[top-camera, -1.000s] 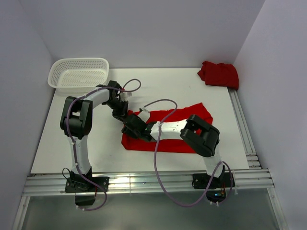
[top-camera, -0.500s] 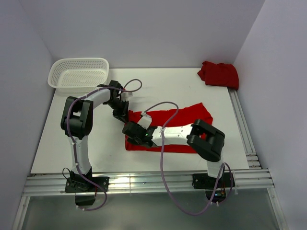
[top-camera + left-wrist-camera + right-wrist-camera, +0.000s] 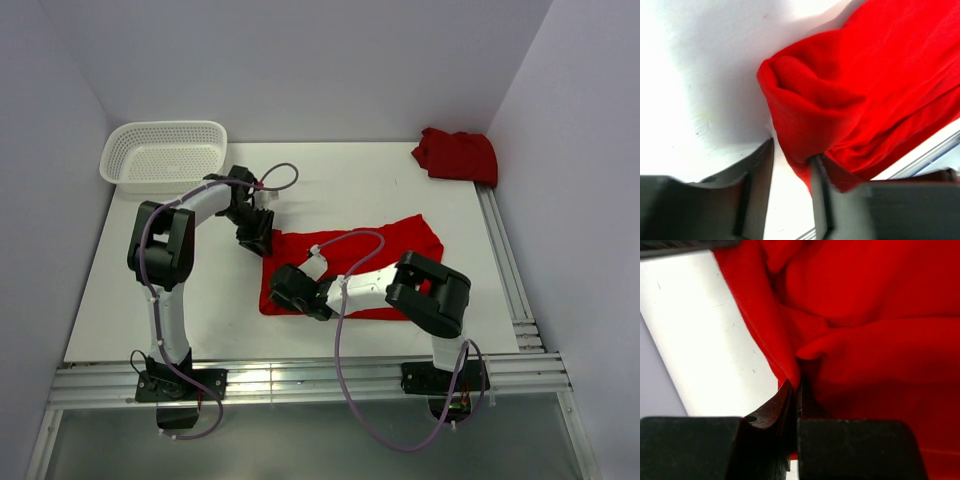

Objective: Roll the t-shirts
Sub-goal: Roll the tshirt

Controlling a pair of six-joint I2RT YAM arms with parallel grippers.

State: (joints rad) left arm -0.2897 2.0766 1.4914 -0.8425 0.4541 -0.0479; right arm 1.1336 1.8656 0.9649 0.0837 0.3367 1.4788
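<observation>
A red t-shirt (image 3: 390,250) lies folded into a long strip across the middle of the white table. At its far left corner is my left gripper (image 3: 255,238), open; in the left wrist view, a bunched fold of the red cloth (image 3: 840,90) rests against the right finger of that gripper (image 3: 792,152). My right gripper (image 3: 287,296) is at the strip's near left corner. The right wrist view shows it (image 3: 796,382) shut on a pinched edge of the cloth (image 3: 880,315). A second red t-shirt (image 3: 457,155) sits crumpled at the back right.
A white mesh basket (image 3: 165,126) stands at the back left corner. Metal rails run along the table's right edge (image 3: 505,270) and its front edge (image 3: 300,380). Purple cables loop off both arms, and walls close in the left, back and right.
My right gripper has slid toward the near edge to the shirt's near left corner and shut on the cloth. My left gripper has opened, staying at the far left corner.
</observation>
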